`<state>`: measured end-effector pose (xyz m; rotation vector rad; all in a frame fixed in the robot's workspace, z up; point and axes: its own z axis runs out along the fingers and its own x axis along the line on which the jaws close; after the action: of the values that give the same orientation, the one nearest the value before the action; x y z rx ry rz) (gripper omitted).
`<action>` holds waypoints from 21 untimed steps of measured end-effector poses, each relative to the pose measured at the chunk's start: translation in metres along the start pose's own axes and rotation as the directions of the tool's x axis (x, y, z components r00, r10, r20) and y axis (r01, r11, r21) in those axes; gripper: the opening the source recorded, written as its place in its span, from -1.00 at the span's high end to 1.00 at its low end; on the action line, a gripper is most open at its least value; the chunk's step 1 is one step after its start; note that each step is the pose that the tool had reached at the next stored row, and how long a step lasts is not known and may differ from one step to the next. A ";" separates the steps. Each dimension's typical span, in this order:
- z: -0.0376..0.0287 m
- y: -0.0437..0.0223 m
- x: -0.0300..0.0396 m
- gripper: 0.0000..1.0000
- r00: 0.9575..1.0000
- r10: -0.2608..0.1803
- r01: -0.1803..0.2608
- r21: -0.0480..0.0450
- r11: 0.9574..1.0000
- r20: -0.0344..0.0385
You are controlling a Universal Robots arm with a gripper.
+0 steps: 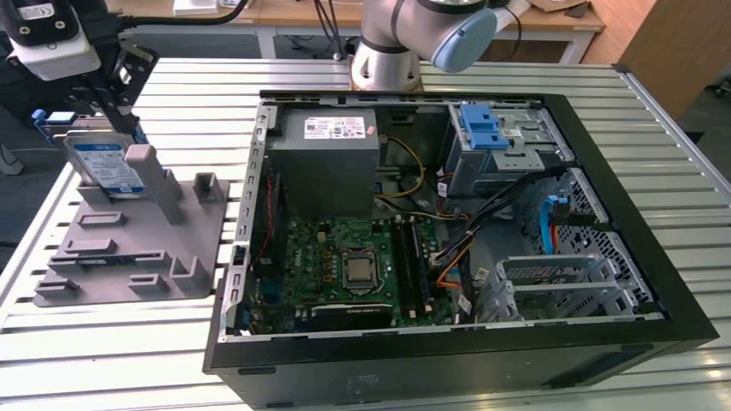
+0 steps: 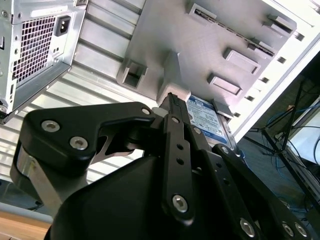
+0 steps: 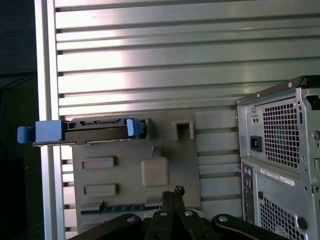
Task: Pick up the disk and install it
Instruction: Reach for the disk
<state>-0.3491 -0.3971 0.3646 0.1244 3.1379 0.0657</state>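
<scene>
- At the upper left of the exterior view, the gripper (image 1: pixel 115 107) hangs close above the disk (image 1: pixel 109 167), its fingers pressed together and holding nothing.
- In the first wrist view, the closed fingertips (image 3: pixel 173 191) sit apart from the disk (image 3: pixel 95 131).
- The disk stands on edge in a grey holder (image 1: pixel 137 248).
- An open computer case (image 1: pixel 457 364) lies to the exterior view's right of the holder, on the slatted table (image 1: pixel 205 86).

Silver-grey arm (image 1: pixel 386 38) with a pale blue joint cap (image 1: pixel 463 41); black gripper (image 2: pixel 172 100) studded with silver screws (image 2: pixel 180 202).
</scene>
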 end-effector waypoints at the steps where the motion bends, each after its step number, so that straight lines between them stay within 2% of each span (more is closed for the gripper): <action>1: 0.0001 0.0000 0.0010 0.79 1.000 0.000 0.000 0.000 1.000 0.000; 11: 0.0007 0.0009 0.0087 0.79 1.000 0.000 0.000 0.000 1.000 0.000; 21: 0.0021 0.0023 0.0202 0.79 1.000 0.000 0.000 0.000 1.000 -0.001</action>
<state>-0.3690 -0.3932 0.3626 0.1245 3.1387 0.0657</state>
